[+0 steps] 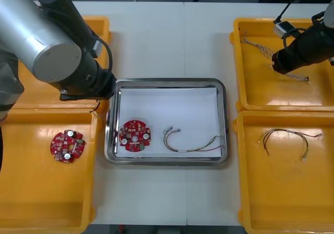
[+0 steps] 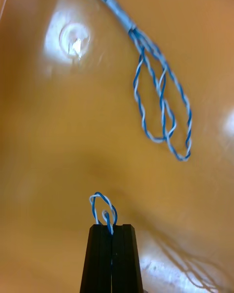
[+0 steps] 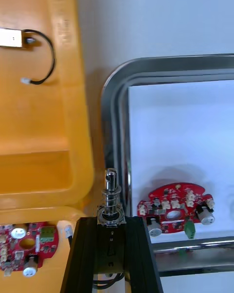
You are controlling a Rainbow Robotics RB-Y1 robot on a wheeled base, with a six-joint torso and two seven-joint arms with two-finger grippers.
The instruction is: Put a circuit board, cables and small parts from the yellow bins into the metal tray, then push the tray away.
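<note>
The left gripper [image 3: 111, 220], clamped on an upright small metal part [image 3: 110, 195], hangs at the metal tray [image 3: 113, 107] rim, with the tray's white floor just beyond. The right gripper [image 2: 112, 227], pinching a loop of the twisted blue and white cable [image 2: 104, 206], sits well apart from the tray, over a yellow bin [image 2: 48, 151].

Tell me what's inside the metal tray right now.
The metal tray holds one round red circuit board and a red and yellow cable. The left arm covers its far-left corner in the front view.
</note>
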